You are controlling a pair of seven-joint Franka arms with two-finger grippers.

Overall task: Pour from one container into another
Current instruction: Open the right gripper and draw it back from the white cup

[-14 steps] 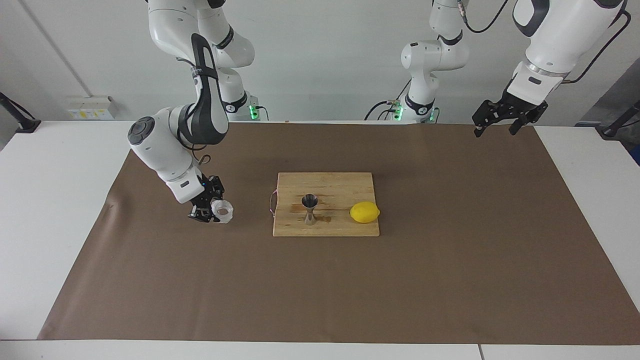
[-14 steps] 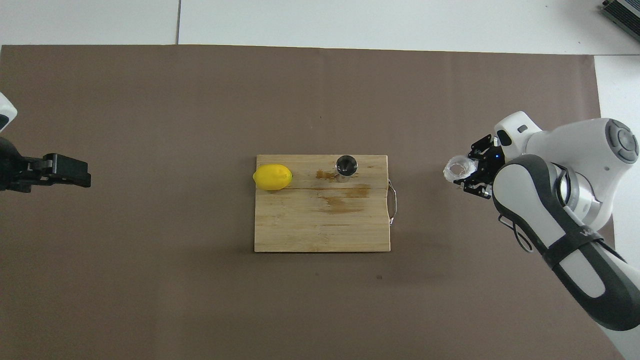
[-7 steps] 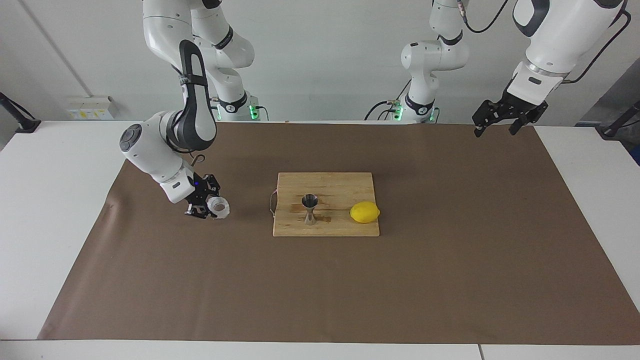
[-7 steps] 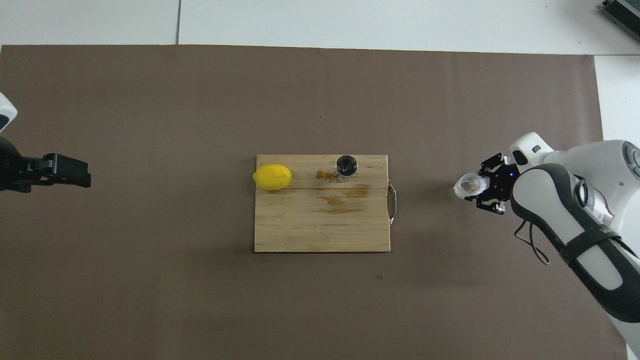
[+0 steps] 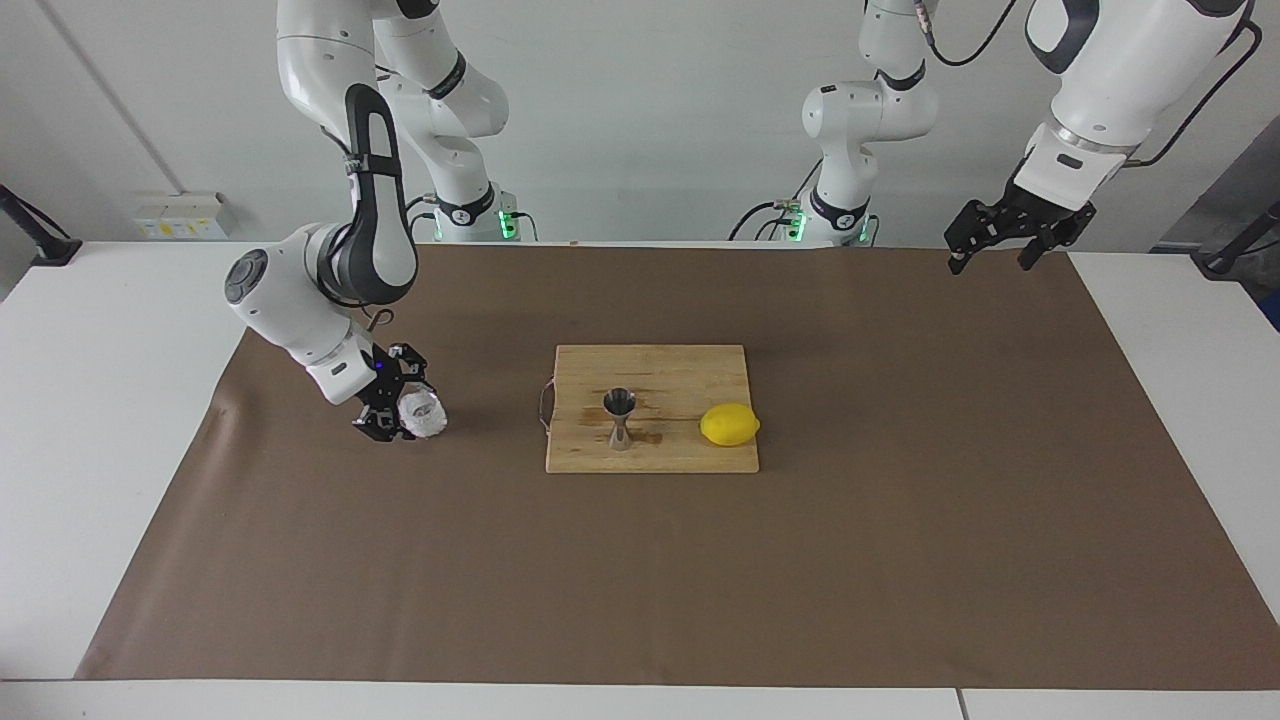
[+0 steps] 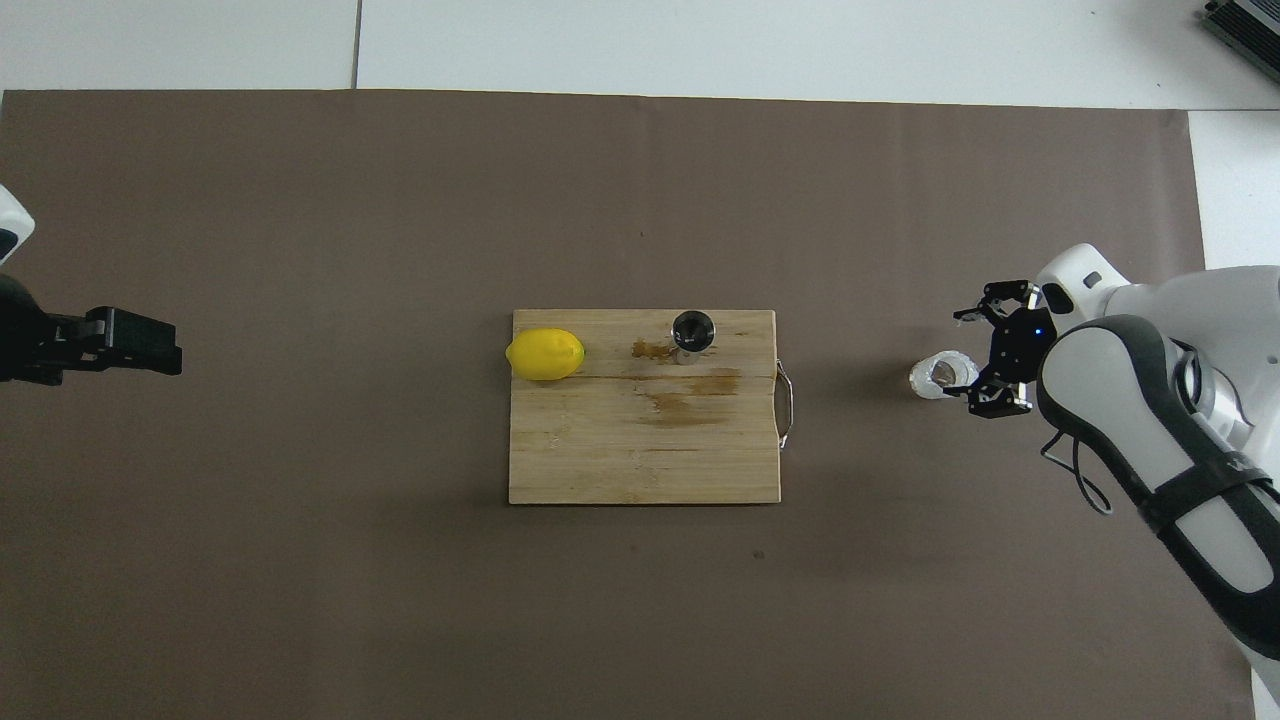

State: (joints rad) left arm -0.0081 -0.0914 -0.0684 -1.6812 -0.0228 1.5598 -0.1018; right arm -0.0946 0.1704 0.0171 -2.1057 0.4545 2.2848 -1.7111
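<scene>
The small clear glass cup (image 5: 421, 414) (image 6: 942, 375) stands upright on the brown mat, toward the right arm's end of the table. My right gripper (image 5: 400, 402) (image 6: 976, 360) is low beside it, open, its fingertips spread on either side of the cup's edge without pressing it. The steel hourglass jigger (image 5: 620, 418) (image 6: 692, 332) stands upright on the wooden cutting board (image 5: 680, 370) (image 6: 620, 450). My left gripper (image 5: 990, 264) (image 6: 165, 352) waits open and empty, raised over the mat at the left arm's end.
A yellow lemon (image 5: 729, 424) (image 6: 545, 354) lies on the board beside the jigger. Brown wet stains (image 6: 685, 385) mark the wood near the jigger. The board's metal handle (image 6: 786, 403) faces the cup. The brown mat (image 5: 900, 520) covers most of the table.
My right gripper opened off the cup and shifted a little to the side. The left arm has not moved.
</scene>
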